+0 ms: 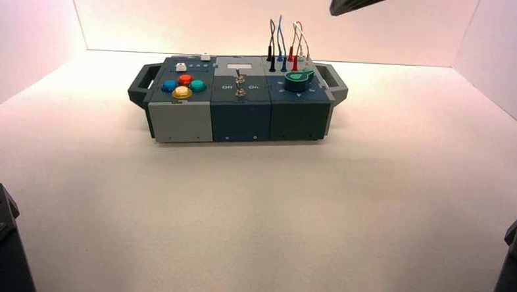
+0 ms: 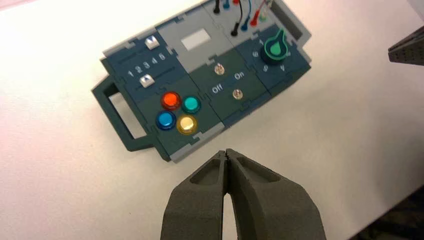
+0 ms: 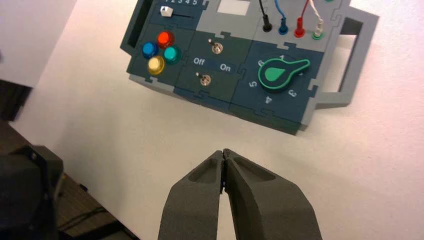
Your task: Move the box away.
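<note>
A: Here's the long teal-and-grey modular box (image 1: 241,112), lying on the pale, smooth bench (image 1: 259,212), toward the far side and left of centre!

B: Both ends carry handles: the left one dark (image 1: 140,88), the right one grey (image 1: 334,83). And what of the arms?

A: The left black, tapered hand (image 2: 226,150) is over the bench, on the near side of the box, fingertips pressed together. It's apart from the box.

B: Same picture on the right! That black, tapered hand (image 3: 223,150) has its tips together too, also on the near side, touching nothing.

A: On top, four round buttons, blue, red, green and yellow (image 1: 182,92), cluster at the left end.

B: Mid-box, both metal toggle switches (image 3: 205,80) lean to "Off". On the right, the round green-and-black knob (image 3: 275,74) points between 1 and 3, with black, blue, red and white plugged wires (image 3: 281,11) behind it.
</note>
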{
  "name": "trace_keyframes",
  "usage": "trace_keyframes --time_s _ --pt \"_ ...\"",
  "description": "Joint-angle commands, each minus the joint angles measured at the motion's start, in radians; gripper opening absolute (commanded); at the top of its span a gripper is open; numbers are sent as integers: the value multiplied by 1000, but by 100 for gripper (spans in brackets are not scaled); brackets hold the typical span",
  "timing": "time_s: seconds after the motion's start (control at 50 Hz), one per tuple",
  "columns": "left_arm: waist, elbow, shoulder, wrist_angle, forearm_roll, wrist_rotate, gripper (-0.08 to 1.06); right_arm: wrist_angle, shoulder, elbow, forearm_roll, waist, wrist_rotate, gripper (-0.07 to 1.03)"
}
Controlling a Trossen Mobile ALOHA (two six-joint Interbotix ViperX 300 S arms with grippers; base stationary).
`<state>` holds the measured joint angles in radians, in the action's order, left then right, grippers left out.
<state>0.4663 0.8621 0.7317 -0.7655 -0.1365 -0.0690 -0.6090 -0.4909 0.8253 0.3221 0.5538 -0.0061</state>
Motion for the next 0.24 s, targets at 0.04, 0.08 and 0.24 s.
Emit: trace_keyframes --time_s 0.04,0.08,0.24 --pt "-9 25 61 18 5 8 -3 -3 -21 -6 -37 12 -5 -2" --pt "-11 38 75 18 6 8 -3 -6 -21 -6 -37 14 -5 -2" --pt "-18 67 109 20 6 15 -3 -9 -18 -5 -40 21 -5 -2"
